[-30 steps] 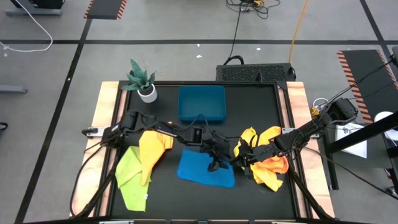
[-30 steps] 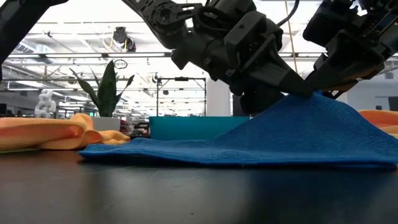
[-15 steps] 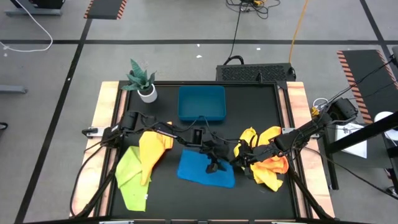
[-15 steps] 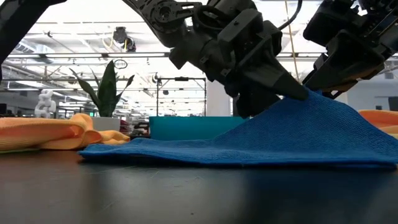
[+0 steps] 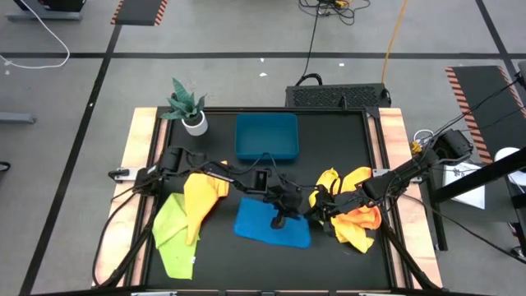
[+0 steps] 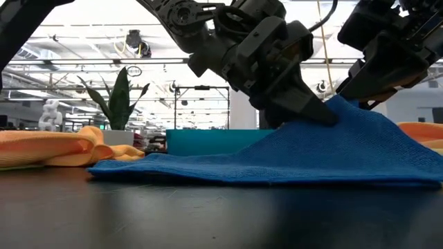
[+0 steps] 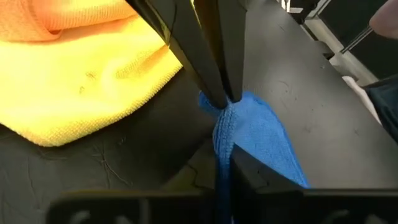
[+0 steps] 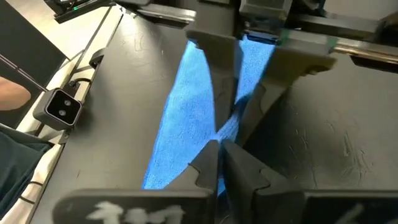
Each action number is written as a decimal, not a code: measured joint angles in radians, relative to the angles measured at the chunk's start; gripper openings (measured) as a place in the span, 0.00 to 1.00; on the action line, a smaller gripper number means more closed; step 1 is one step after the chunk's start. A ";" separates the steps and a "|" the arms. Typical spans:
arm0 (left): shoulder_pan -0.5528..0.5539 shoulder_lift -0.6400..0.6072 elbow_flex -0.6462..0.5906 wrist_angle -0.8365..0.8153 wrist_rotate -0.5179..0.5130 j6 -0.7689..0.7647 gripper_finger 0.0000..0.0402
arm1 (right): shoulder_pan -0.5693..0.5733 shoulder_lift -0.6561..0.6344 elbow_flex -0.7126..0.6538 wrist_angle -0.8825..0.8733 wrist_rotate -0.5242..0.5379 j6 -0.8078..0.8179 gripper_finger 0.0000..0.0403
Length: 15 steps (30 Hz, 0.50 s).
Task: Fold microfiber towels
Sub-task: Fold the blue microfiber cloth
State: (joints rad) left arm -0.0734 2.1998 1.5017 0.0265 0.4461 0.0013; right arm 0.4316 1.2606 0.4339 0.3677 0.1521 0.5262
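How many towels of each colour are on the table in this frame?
Blue towel: 1
Lime green towel: 1
Yellow towels: 2
Orange towel: 1
Total: 5, though the heap on the right is bunched, so its count is less certain.

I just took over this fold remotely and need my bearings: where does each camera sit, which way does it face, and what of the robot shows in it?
High: overhead, slanting down; both arms, blue towel, tray, plant.
Low: table height, level; both grippers meet at the towel's raised peak.
Left wrist: along left gripper, open around blue towel.
Right wrist: along right gripper, pinching the towel.
Shared: the blue towel shows in all four.
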 joint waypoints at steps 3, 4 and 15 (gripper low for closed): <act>0.000 -0.006 0.000 -0.023 0.000 0.043 0.03 | 0.006 0.000 0.000 -0.001 0.000 0.009 0.12; 0.000 -0.010 0.000 -0.036 0.000 0.070 0.03 | 0.010 0.000 0.000 -0.003 0.000 0.010 0.15; -0.019 -0.059 -0.001 -0.117 -0.029 0.210 0.01 | 0.074 0.039 0.000 -0.008 0.092 0.044 0.50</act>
State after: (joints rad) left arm -0.0924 2.1411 1.5003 -0.0903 0.4174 0.2118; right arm 0.5059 1.2996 0.4339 0.3592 0.2438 0.5700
